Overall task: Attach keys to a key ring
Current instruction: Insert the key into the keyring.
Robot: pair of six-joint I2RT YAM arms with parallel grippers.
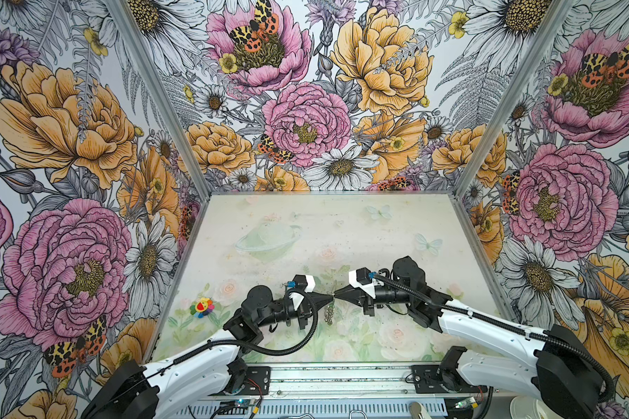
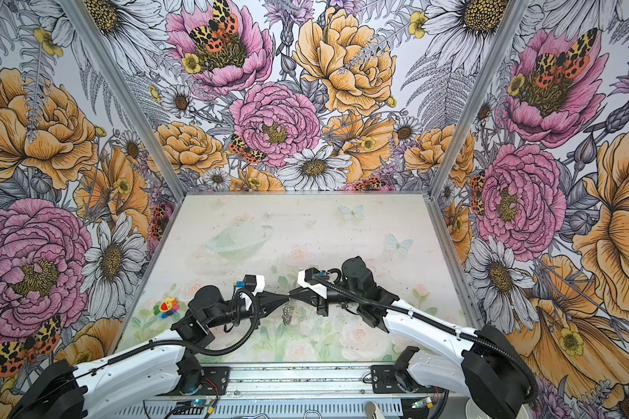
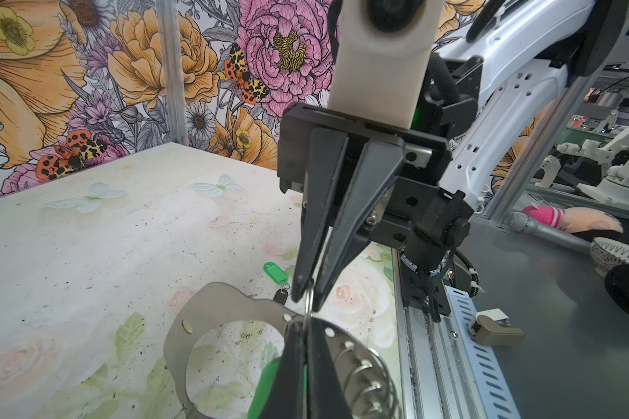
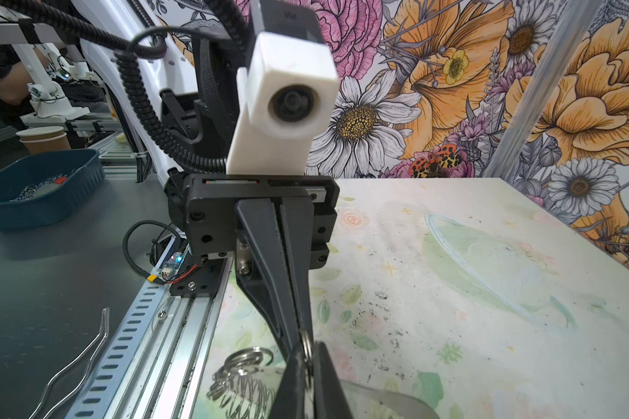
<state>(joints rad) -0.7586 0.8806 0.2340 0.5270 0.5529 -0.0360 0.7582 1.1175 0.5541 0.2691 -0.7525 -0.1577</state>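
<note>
In both top views my left gripper [image 1: 330,298] and right gripper [image 1: 337,294] meet tip to tip above the table's middle. The key ring [image 1: 329,314] hangs below them. In the left wrist view its grey plate [image 3: 211,304] is lifted, and one silver wire ring [image 3: 308,306] runs between the two sets of tips. My left gripper [image 3: 305,324] is shut on that ring, and my right gripper [image 4: 308,350] pinches it from the other side. One key with a green tag [image 3: 276,272] lies on the table beyond the plate. Another green tag [image 3: 266,381] is partly hidden behind my left fingers.
A rainbow flower toy [image 1: 202,307] lies at the table's left. The metal rail [image 1: 342,377] runs along the front edge. Patterned walls close three sides. Off the table, the right wrist view shows a blue bin [image 4: 37,188] and a bent wire [image 4: 77,362].
</note>
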